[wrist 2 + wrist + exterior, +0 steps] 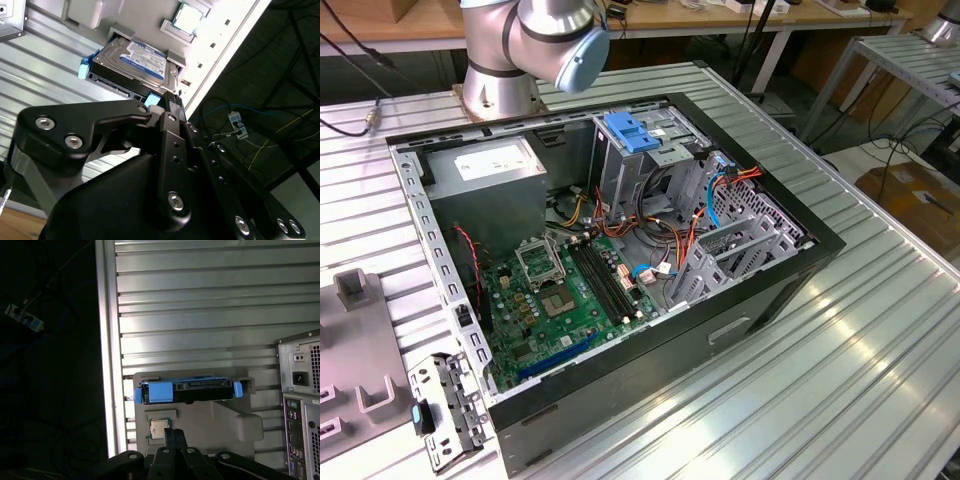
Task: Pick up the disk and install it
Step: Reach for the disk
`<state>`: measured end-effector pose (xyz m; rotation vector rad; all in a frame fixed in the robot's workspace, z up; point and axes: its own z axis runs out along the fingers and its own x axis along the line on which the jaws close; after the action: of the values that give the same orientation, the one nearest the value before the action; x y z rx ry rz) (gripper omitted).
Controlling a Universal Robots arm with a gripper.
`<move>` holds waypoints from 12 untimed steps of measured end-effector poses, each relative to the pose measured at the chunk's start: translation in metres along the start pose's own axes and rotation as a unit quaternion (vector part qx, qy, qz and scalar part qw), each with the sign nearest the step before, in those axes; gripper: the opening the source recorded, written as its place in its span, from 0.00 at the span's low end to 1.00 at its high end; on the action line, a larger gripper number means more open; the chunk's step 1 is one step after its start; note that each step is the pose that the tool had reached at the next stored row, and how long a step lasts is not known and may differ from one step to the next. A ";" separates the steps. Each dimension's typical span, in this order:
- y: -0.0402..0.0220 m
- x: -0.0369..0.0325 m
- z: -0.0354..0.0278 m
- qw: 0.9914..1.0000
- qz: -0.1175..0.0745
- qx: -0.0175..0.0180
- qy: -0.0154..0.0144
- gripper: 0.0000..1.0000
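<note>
A ribbed silver aluminium counter (860, 330) caught bright glare. Behind it stood a long wooden workbench (740, 22) on white legs, and at the exterior view's right a second slatted metal table (910, 60). Black cables (895, 150) trailed over the floor (865, 165) near a brown cardboard sheet (915, 200).

An open computer case (620, 400) lies on the ribbed surface (860, 380), green motherboard (510, 290) exposed, the arm (550, 30) behind it.

In the second wrist view the gripper (169, 97) hides one corner of the disk (132, 62). The exterior view's upper edge cuts off the arm (535, 40) above its base
</note>
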<state>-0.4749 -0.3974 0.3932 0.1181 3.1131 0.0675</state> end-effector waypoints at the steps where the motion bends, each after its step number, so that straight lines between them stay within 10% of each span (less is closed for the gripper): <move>1: -0.0003 0.0039 0.0000 1.000 0.000 0.000 0.000 0.11; 8: 0.0007 0.0143 0.0002 1.000 0.002 0.000 0.001 0.11; 12: 0.0052 0.0090 0.0049 1.000 0.007 0.001 0.009 0.11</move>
<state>-0.4833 -0.3913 0.3884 0.1390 3.1306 0.0671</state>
